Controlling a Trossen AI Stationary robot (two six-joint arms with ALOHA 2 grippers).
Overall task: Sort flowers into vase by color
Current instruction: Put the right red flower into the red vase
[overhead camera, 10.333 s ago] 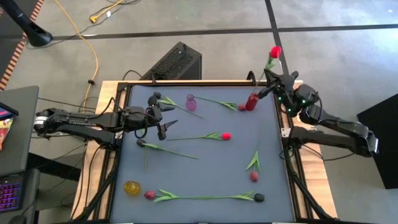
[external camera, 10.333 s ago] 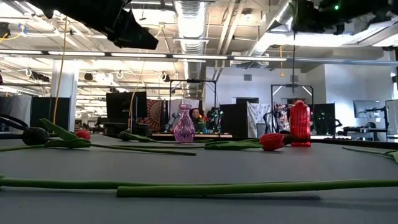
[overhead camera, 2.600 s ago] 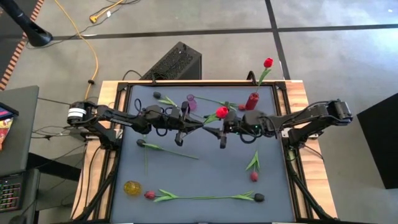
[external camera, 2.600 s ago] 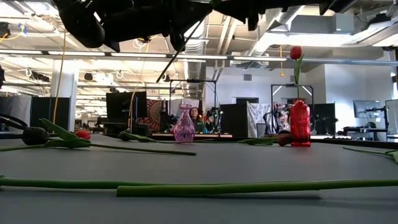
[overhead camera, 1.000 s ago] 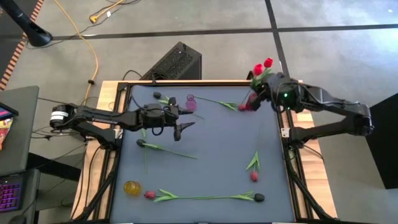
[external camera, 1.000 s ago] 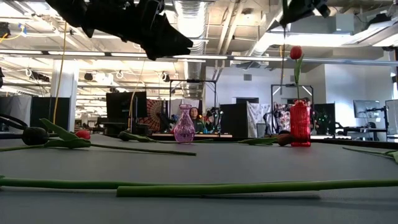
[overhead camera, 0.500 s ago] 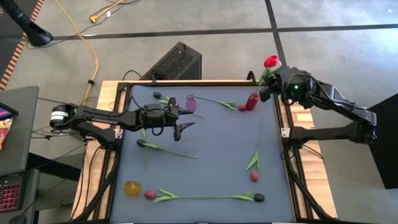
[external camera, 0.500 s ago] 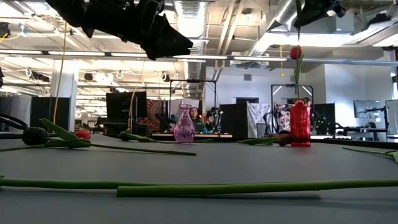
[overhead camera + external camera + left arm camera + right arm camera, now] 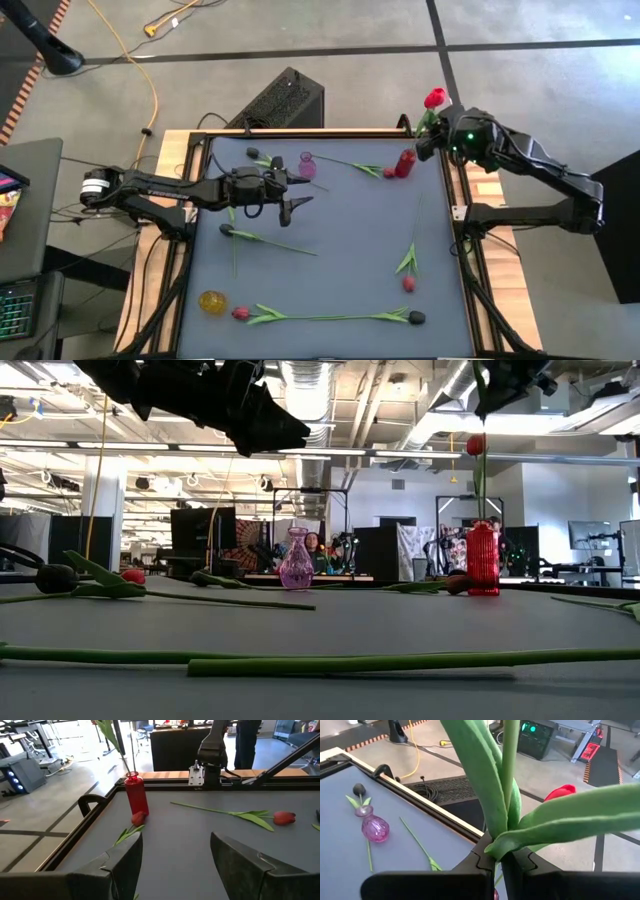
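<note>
Red tulip (image 9: 436, 98) stands in the red vase (image 9: 405, 162), right gripper (image 9: 432, 140) fingers clamped on its stem; left gripper (image 9: 290, 204) fingers spread.

Red vase (image 9: 404, 163), pink vase (image 9: 307, 166), yellow vase (image 9: 212, 301), grey table (image 9: 340, 250).

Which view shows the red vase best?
The left wrist view: the red vase stands whole and unblocked at the table's corner, stems rising from its neck. The low view shows it small but upright; the high view shows it from above; the right wrist view misses it.
</note>
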